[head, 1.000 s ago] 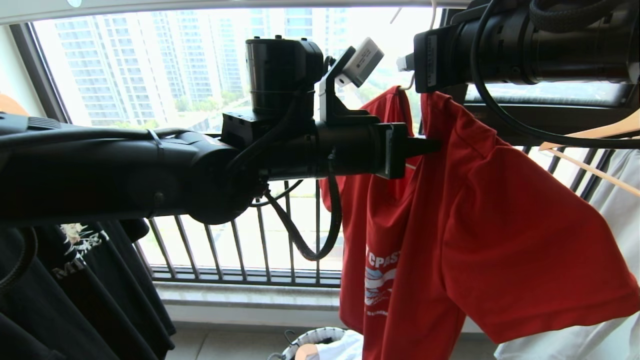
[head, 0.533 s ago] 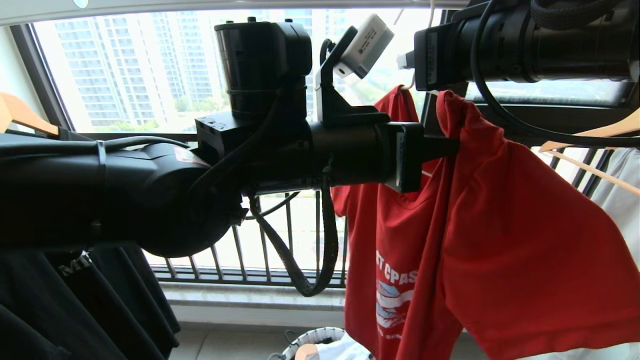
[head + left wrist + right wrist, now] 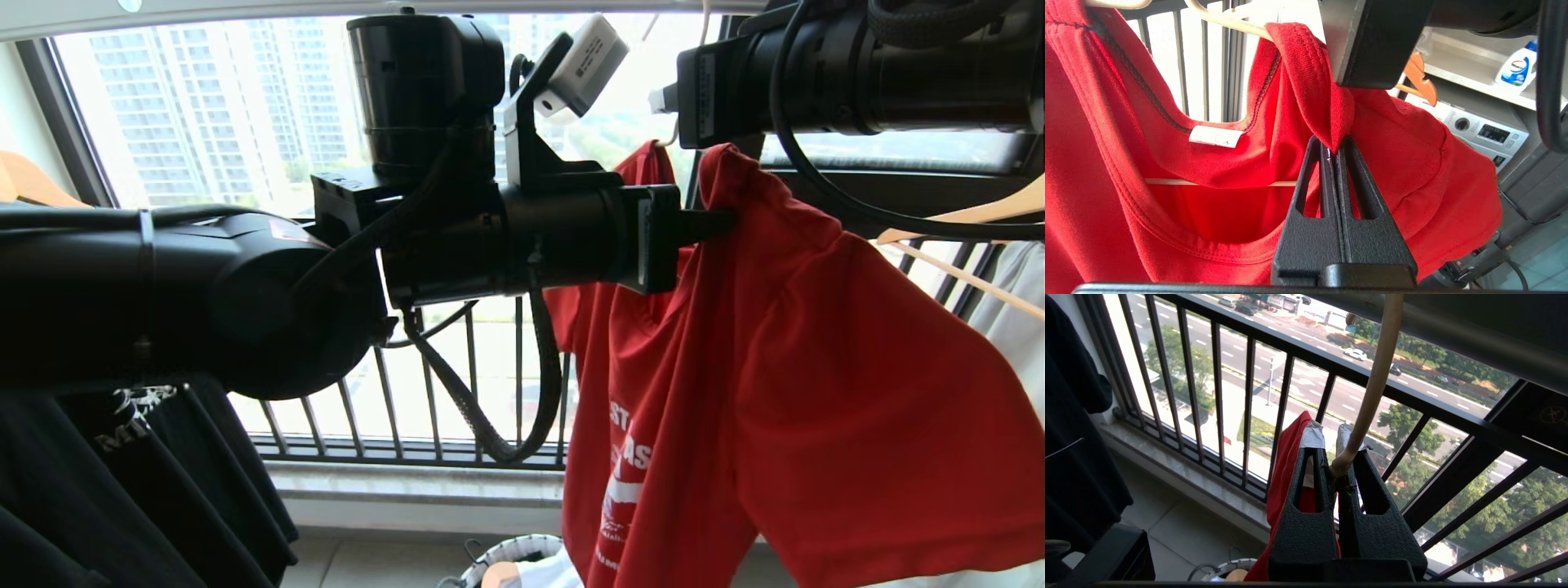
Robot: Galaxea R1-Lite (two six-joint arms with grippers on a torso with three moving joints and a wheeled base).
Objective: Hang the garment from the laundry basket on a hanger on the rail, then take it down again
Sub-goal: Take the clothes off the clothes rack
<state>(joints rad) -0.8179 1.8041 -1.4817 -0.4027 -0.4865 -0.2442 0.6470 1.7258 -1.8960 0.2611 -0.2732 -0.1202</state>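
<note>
At centre frame the left gripper pinches a fold of the red garment's collar. At the upper right, the right gripper clamps the cream hanger's neck.

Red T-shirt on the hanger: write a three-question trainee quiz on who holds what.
1. True or false: the left gripper is shut on the neckband of the red T-shirt.
2. What does the right gripper clamp? A) the balcony railing B) the cream wire hanger C) a sleeve
3. Fill in: below the shirt stands the laundry ____.

Key: 1 true; 2 B; 3 basket.
</note>
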